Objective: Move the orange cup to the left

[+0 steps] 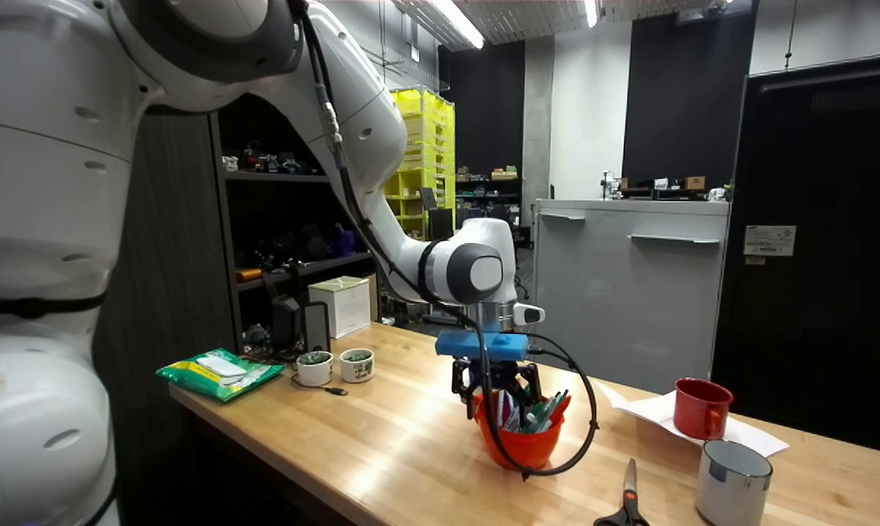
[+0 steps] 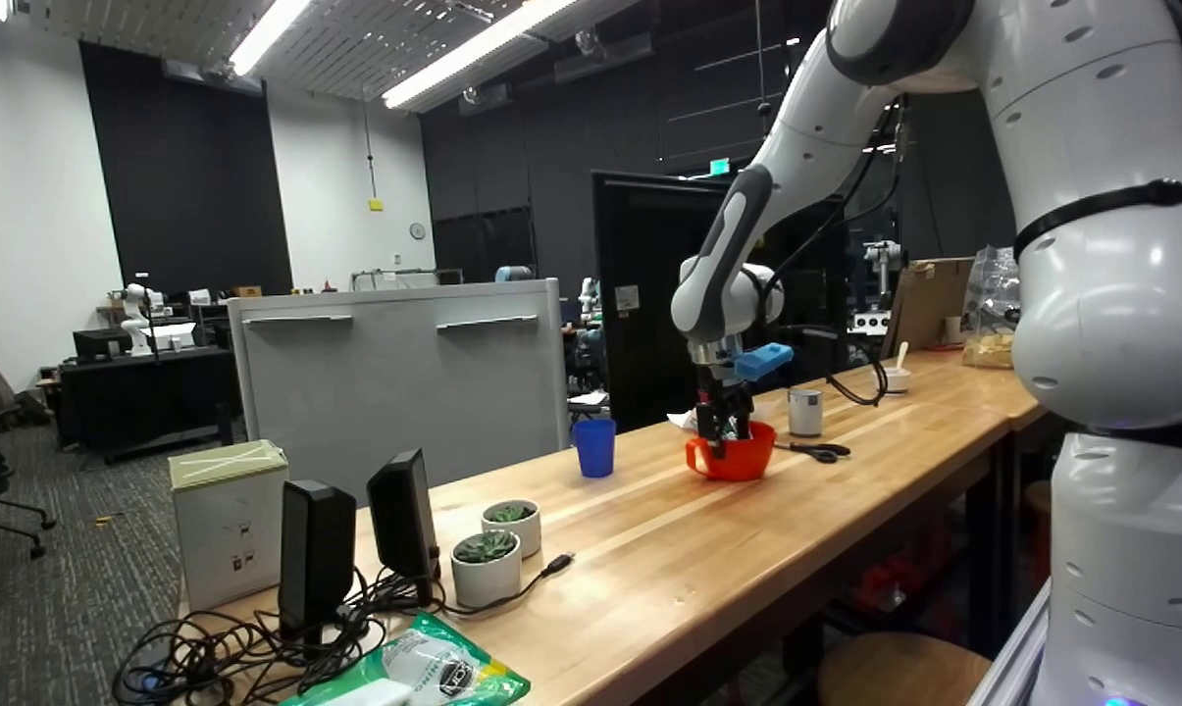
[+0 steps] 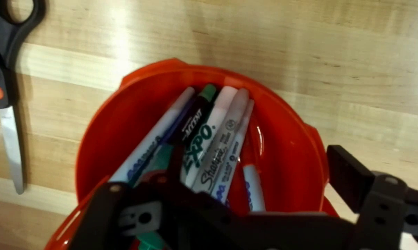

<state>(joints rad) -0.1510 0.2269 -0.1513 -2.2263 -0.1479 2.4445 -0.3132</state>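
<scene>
The orange pen cup (image 1: 538, 444) sits on the wooden tabletop (image 1: 403, 438) beneath the gripper (image 1: 499, 402); the fingers (image 3: 351, 178) stand spread, one inside over the markers (image 3: 218, 152), one outside; the wall (image 3: 309, 166) between looks ready for pinching.

White marker (image 3: 209, 132) reads "EXPO"; grey marker (image 3: 222, 140), "Sharpie"; dark marker (image 3: 193, 119), seemingly "ACCENT".

In an exterior view the white arm (image 1: 359, 109) stands along the left edge, bends at the top left, then slopes down to the wrist (image 1: 476, 274), a little right of centre. Tool (image 1: 503, 398) below it in both exterior views, pointing down. In the wrist view, dark fingers (image 3: 350, 177) wide apart: one lower right, one lower left, the latter's tip too shadowed to read.
</scene>
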